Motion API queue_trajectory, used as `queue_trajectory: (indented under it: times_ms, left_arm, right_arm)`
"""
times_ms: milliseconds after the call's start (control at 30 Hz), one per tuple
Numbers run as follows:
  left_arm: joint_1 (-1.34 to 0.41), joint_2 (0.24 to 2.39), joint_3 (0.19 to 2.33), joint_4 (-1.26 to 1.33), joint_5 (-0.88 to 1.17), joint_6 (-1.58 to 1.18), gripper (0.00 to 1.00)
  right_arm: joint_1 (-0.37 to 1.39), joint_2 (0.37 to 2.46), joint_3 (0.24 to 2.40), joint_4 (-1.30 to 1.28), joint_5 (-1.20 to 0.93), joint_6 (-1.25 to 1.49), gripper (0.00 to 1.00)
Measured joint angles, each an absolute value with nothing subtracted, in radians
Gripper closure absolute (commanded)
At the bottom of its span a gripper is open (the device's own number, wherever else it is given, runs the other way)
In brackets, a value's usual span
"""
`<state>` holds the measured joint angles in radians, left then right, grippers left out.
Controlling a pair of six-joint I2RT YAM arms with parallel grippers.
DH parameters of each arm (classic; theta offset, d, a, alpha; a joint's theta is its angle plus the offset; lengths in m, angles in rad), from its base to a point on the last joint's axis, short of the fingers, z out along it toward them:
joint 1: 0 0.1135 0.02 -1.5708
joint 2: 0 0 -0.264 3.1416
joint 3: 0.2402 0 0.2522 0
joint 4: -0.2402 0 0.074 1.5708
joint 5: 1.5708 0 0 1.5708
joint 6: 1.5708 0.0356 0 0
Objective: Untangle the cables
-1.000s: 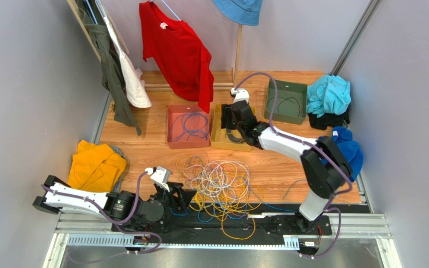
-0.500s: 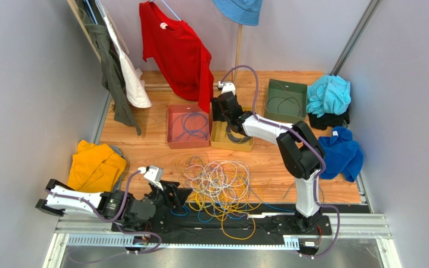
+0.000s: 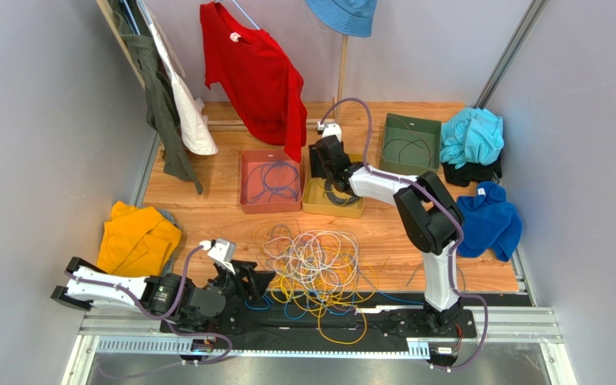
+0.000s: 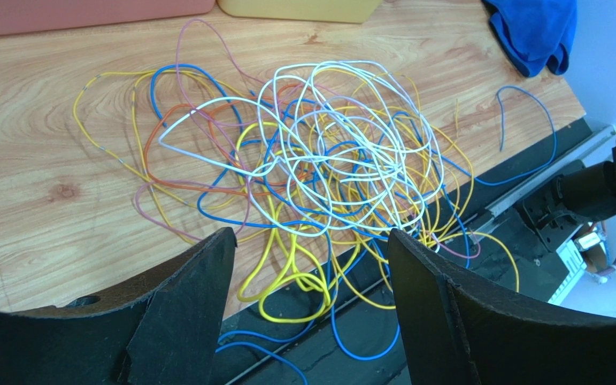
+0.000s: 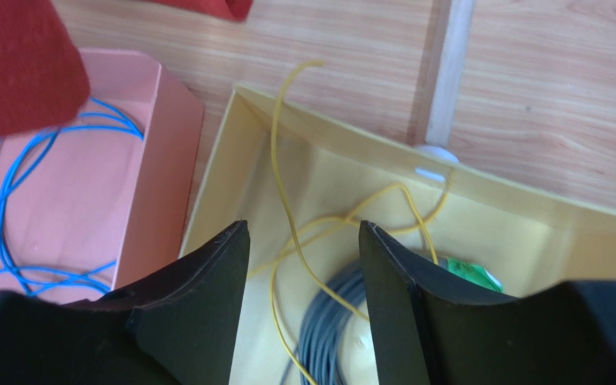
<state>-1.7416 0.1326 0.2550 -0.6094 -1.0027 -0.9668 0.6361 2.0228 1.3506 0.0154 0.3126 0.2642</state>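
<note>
A tangled heap of thin yellow, white, blue and pink cables (image 3: 315, 265) lies on the wooden table near the front edge; it also shows in the left wrist view (image 4: 319, 172). My left gripper (image 3: 261, 282) is open and empty, low at the heap's left edge (image 4: 311, 241). My right gripper (image 3: 323, 172) is open and empty above the yellow tray (image 3: 313, 200). In the right wrist view (image 5: 303, 233) a thin yellow cable (image 5: 283, 168) and a grey cable coil (image 5: 327, 337) lie in that tray (image 5: 520, 224).
A pink tray (image 3: 247, 204) holds blue cable (image 5: 14, 172). A green tray (image 3: 391, 164) holds a dark cable. Clothes lie around: orange (image 3: 136, 237) at left, blue (image 3: 492, 216) and teal (image 3: 470, 135) at right. A red shirt (image 3: 259, 76) hangs at the back.
My right arm moved down over the yellow tray's back left part. My left gripper shifted slightly left, away from the heap. The heap has not moved.
</note>
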Motion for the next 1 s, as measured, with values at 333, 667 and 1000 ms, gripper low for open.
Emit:
queue_trajectory:
  times_ms: [333,667,1000]
  left_arm:
    - [-1.742,0.145,0.255,-0.609,-1.000,-0.968,0.21]
    - [-1.741,0.146,0.255,-0.609,-0.996,-0.971,0.21]
    - [-1.742,0.168,0.244,-0.582,-0.994,-0.976,0.21]
  right_arm:
    - [0.620,2.129,1.480,-0.012,0.312,0.252,1.00]
    - [0.612,2.018,1.291,0.004,0.309,0.276,1.00]
    - [0.639,1.663,1.013,0.051,0.306,0.335,1.00]
